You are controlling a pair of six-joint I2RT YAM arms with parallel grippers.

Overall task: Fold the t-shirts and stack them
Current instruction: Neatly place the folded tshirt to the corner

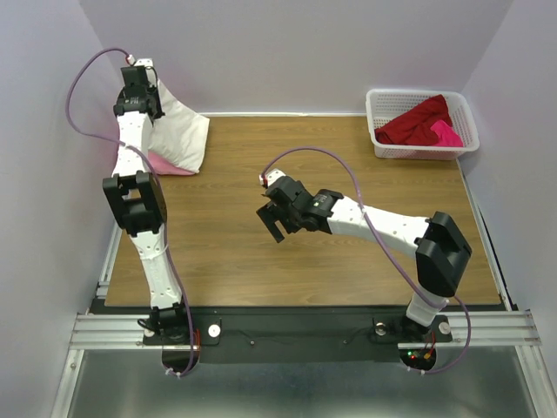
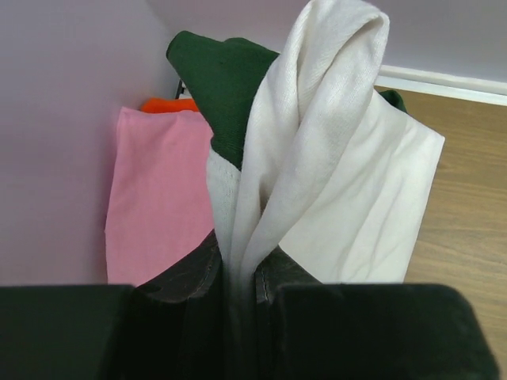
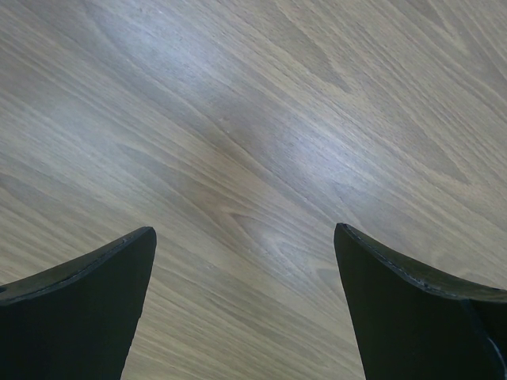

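At the far left corner, my left gripper (image 1: 146, 97) (image 2: 240, 267) is shut on a bunched fold of the white t-shirt (image 1: 184, 131) (image 2: 341, 182). Its dark green sleeve (image 2: 226, 87) hangs at the top in the left wrist view. The shirt droops from the jaws onto the folded pink t-shirt (image 1: 171, 165) (image 2: 154, 198) lying on the table by the wall. My right gripper (image 1: 275, 219) (image 3: 245, 237) hovers open over bare wood near the table's middle, nothing between its fingers. A dark red t-shirt (image 1: 416, 122) and a magenta one (image 1: 446, 133) lie in the basket.
The white lattice basket (image 1: 380, 103) stands at the far right corner. An orange scrap (image 2: 168, 104) shows behind the pink t-shirt. Lilac walls close in the left, back and right sides. The wooden table (image 1: 331, 270) spreads between the arms.
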